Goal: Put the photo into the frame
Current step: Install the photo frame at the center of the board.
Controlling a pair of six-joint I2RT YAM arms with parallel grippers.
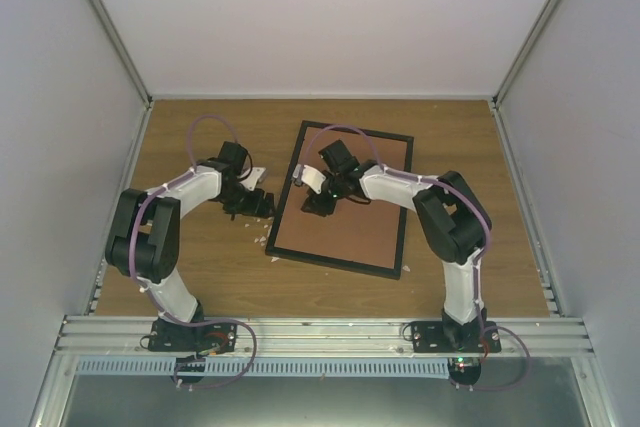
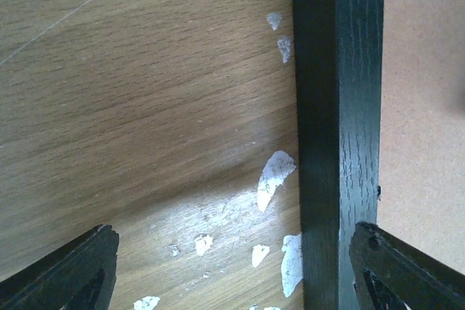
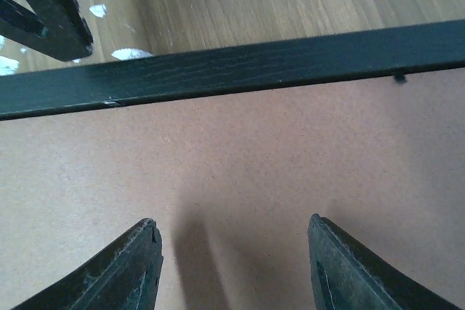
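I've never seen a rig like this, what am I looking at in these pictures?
Two robot arms are mounted on a metal rail along the edge of a wooden table. The wide picture looks down from above; the other two come from a camera on each wrist, so the dark prongs at the bottom are that arm's pincer. A black frame lies on the table, filled by a brown board, with white flecks beside it. The left pincer is open over the frame's side bar; the right pincer is open above the board. Neither holds anything. No photo shows.
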